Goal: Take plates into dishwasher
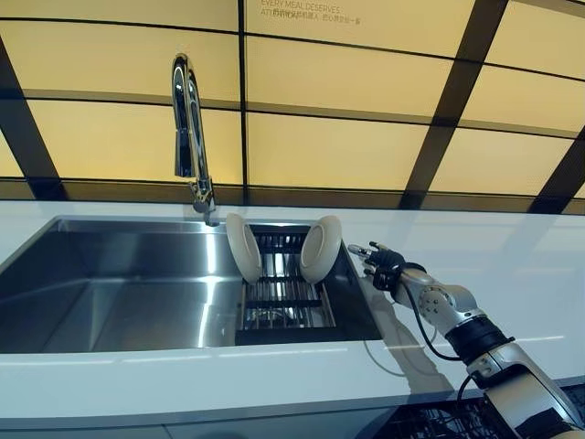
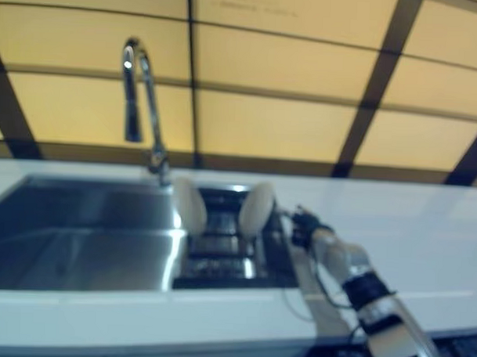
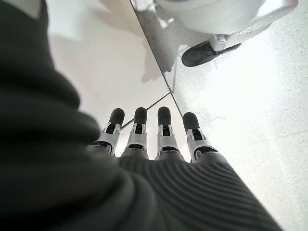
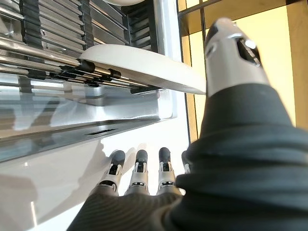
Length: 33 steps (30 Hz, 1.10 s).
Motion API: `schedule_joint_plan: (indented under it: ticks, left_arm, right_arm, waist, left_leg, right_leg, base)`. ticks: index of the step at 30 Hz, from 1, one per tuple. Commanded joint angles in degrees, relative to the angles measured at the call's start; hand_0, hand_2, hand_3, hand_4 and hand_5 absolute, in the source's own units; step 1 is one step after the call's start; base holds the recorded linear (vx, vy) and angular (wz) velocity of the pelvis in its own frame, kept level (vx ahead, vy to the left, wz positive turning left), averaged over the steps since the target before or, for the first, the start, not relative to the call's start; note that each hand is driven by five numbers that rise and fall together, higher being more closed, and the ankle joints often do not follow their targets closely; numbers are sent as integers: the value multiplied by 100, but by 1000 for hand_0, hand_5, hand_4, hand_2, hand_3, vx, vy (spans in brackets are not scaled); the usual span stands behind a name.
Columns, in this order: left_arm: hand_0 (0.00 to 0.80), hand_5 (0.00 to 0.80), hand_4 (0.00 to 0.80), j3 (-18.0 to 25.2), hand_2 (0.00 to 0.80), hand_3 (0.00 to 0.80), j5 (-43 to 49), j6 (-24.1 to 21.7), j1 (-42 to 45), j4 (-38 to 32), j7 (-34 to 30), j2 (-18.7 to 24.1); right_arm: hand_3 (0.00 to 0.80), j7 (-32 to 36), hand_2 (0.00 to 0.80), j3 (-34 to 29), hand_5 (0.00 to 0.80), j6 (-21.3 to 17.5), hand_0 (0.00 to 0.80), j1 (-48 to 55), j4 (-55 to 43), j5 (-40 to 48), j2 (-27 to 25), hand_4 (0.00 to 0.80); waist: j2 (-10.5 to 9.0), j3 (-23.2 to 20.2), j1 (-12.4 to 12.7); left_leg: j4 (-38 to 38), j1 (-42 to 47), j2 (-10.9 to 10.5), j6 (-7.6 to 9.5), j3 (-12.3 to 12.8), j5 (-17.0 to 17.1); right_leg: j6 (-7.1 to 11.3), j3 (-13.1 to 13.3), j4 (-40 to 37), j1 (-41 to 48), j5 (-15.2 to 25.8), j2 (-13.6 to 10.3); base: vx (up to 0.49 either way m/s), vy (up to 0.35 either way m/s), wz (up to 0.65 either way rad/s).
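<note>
Two white plates stand on edge in a black slatted rack (image 1: pixel 285 302) at the right end of the steel sink (image 1: pixel 119 283): one plate (image 1: pixel 243 247) at the rack's left, the other plate (image 1: pixel 321 248) at its right. My right hand (image 1: pixel 382 265) hovers open over the counter just right of the sink rim. Its fingers (image 4: pixel 138 169) are straight and point toward the right plate (image 4: pixel 144 67) without touching it. My left hand (image 3: pixel 149 134) shows only in its wrist view, low by a cabinet front, fingers straight and holding nothing.
A tall chrome faucet (image 1: pixel 189 128) rises behind the sink, close to the left plate. White countertop (image 1: pixel 484 247) runs to the right of the sink. A yellow panelled wall stands behind. A dark wire basket (image 1: pixel 437 424) shows below the counter's front edge at lower right.
</note>
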Motion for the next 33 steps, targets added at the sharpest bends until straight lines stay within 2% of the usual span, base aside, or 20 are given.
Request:
schedule_joint_plan:
  ticks: [1,12,33]
  left_arm:
    - [0,0,0,-281,0,0,60,-80,-284,84,-23,154]
    - [0,0,0,-263,0,0,45,-104,-247,43,-25,203]
    - [0,0,0,-353,0,0,93,-108,-245,-39,-82,155]
  right_arm:
    - [0,-33,0,-95,0,-390,0,-823,229,-150,-233,0]
    - [0,-127,0,-75,0,-484,0,-926,133,-168,-234,0]
    - [0,-162,0,-62,0,-368,0,-1114,406,-190,-241,0]
  waist:
    - [-197,-50,187]
    - [-189,49,219]
    - [-179,74,310]
  left_leg:
    - [-17,-48,-296,226,-129,-282]
    - [-17,-87,-273,222,-130,-239]
    - [27,-85,-215,139,-221,-182]
  right_leg:
    - [205,201,101,175,-246,76]
    - [139,171,214,123,-336,107]
    - [28,37,205,255,-433,190]
  base:
    - [48,-26,2]
    - [34,-24,1]
    - [25,-29,3]
